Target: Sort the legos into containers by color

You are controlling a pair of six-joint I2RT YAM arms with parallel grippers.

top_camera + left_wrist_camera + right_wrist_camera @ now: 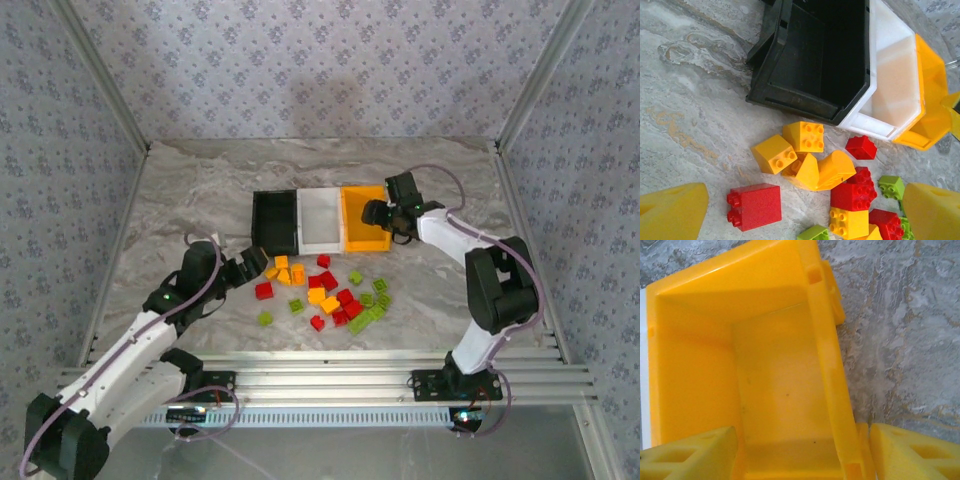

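- Top external view: three containers stand side by side at mid-table [200,190], with the black bin [275,222] on the left, the white bin [320,222] in the middle and the orange bin [364,220] on the right. The legos [318,295] lie scattered just in front of them. We see no brick in any bin, so we judge that sorting has not begun.
- The left gripper [258,268] hangs at the left edge of the scatter, jaws spread wide and holding nothing.
- Its wrist view puts a red brick [755,205] near one finger, with yellow-orange bricks [803,136] just beyond. We judge it is lining up a first pick.
- The right gripper [378,215] sits at the orange bin's right side.
- Its wrist view adds what the overhead view cannot. One finger is inside the bin and one outside, with the wall between them. The jaws are parted and not clamped on it.
- Our guess is that this is to steady or shift the bin.
- From overhead the bricks read as colour dots. The left wrist view resolves their studs and which bricks touch.
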